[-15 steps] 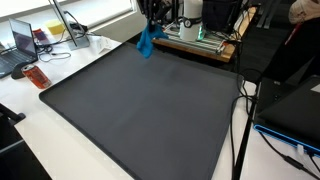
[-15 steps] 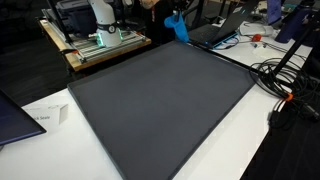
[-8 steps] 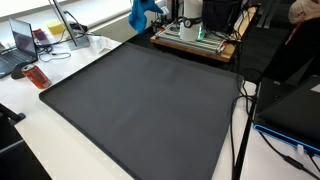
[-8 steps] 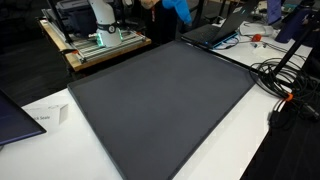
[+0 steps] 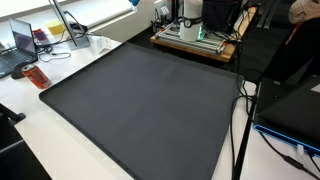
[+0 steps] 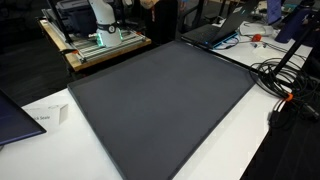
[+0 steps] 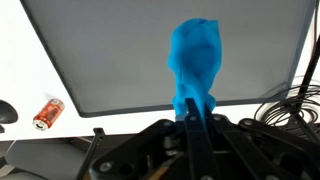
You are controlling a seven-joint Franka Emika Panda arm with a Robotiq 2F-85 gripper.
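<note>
In the wrist view my gripper (image 7: 190,112) is shut on a bright blue cloth (image 7: 193,60), which hangs bunched from the pinched fingers, high above the dark grey mat (image 7: 120,60). The cloth's upper end is clamped between the fingers. But for a bit of the cloth at the top edge of exterior view 1, neither the gripper nor the cloth shows in the exterior views; the large dark mat (image 5: 140,100) lies bare there, also seen as the mat (image 6: 160,95).
A red can (image 7: 47,113) lies on the white table by the mat's edge, seen too as the can (image 5: 34,75). A laptop (image 5: 20,42) and cables (image 6: 285,85) sit beside the mat. A wooden bench with equipment (image 5: 195,35) stands behind.
The gripper rose with the blue cloth, from just above the mat's far edge to the top edge of exterior view 1 and out of the top of exterior view 2.
</note>
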